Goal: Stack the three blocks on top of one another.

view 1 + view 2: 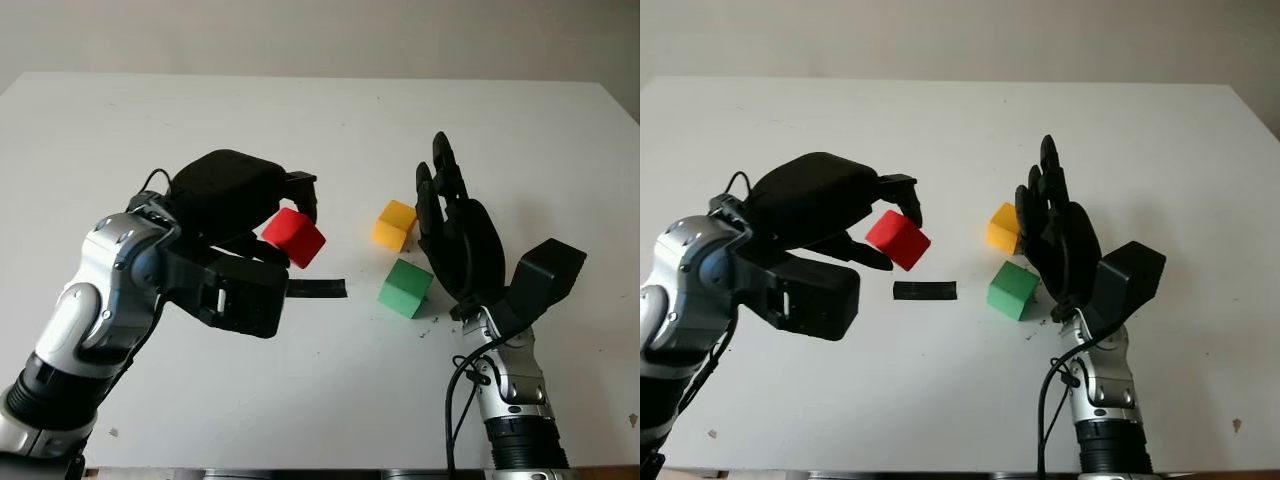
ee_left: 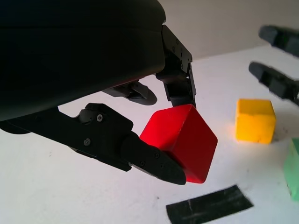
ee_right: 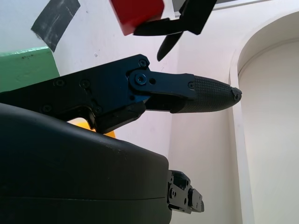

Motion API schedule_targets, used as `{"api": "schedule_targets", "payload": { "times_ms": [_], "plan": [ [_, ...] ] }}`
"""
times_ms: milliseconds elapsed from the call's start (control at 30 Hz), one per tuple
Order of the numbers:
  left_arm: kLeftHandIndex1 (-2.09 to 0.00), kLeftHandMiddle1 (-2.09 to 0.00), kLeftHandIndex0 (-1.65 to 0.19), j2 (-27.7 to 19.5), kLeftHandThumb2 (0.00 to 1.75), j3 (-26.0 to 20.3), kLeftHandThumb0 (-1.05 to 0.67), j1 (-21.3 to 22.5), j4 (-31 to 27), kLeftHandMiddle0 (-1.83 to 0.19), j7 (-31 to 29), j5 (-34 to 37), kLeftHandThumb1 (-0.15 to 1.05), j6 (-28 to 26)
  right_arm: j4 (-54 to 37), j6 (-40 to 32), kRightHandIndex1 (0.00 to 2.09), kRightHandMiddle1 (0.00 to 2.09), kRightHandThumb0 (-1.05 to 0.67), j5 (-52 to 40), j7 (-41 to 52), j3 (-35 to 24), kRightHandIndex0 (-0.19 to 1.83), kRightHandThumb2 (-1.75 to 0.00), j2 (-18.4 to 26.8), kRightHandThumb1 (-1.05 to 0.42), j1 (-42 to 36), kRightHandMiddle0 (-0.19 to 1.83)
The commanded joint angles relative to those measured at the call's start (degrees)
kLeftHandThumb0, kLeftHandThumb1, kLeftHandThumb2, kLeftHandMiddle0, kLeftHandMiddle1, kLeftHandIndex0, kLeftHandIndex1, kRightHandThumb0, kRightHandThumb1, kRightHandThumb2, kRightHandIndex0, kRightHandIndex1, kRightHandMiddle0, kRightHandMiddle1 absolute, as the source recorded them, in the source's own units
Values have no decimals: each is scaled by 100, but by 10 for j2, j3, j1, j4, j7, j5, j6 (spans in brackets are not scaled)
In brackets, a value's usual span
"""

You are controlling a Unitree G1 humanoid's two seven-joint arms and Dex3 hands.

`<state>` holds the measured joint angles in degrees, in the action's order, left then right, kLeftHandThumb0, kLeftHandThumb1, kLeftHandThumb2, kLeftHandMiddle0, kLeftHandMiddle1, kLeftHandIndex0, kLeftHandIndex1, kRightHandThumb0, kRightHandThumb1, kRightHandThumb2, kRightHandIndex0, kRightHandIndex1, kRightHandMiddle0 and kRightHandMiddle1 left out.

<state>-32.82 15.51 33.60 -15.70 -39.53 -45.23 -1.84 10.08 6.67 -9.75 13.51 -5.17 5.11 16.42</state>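
Closest to the head camera, the left hand [image 1: 262, 222] hangs above the table [image 1: 200, 120], pinching the red block [image 1: 294, 237] between its fingertips [image 2: 154, 163]: one finger presses from below and another from the far side, so the cube sits tilted, one corner pointing down. It is clear of the tabletop, on its way to the black tape to be set down there. No stack exists yet, so I judge the task to be in its early part.

Outward from that hand, a strip of black tape [image 1: 317, 289] lies flat on the table just below and beyond the lifted block, probably a position marker. Past it sits the green block [image 1: 405, 288], and just behind that the yellow block [image 1: 394, 224]; the two stand close, but I cannot tell whether they touch.

Standing upright just to the right of those two blocks is the right hand [image 1: 455, 232], open and holding nothing, its palm turned toward them. It waits idle, raised well above the table.

No brand, label or writing is readable on the blocks, the tape or either hand.
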Motion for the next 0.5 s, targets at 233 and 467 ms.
{"api": "schedule_targets", "payload": {
  "times_ms": [233, 467],
  "plan": [
    [-91, -6, -65, 5, 5, 55, -31, 39, 30, -47, 7, -53, 87, 44, -5, 4, 0, 0, -78, 6, -15, 7, -19, -50, -9, -105, -8, -19],
    [-98, -6, -75, -18, 5, 84, -33, 29, 44, -48, 73, -129, 85, 133, -7, 1, 0, 0, -77, 7, -20, 8, -19, -49, -10, -105, -8, -19]
  ]
}}
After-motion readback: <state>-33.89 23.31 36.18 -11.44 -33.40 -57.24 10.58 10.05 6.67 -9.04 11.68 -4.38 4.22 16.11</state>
